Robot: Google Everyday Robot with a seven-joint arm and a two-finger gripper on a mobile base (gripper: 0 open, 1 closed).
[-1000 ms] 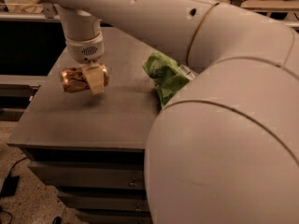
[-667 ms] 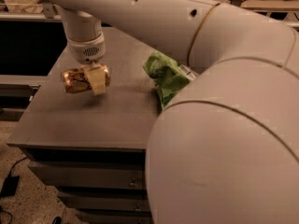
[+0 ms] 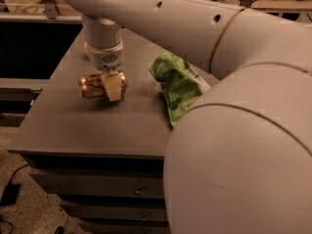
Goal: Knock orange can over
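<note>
The orange can lies on its side on the grey table, left of the middle, its long axis running left to right. My gripper hangs straight down from the white wrist and covers the can's right end, in contact with it. The back of the can's right end is hidden behind the gripper.
A green snack bag lies to the right of the can, by my large white arm, which fills the right side of the view. A small orange fruit peeks out behind the wrist. The table's left edge and front edge with drawers are close.
The gripper and the lying can have both shifted a little to the right together. The snack bag has not moved.
</note>
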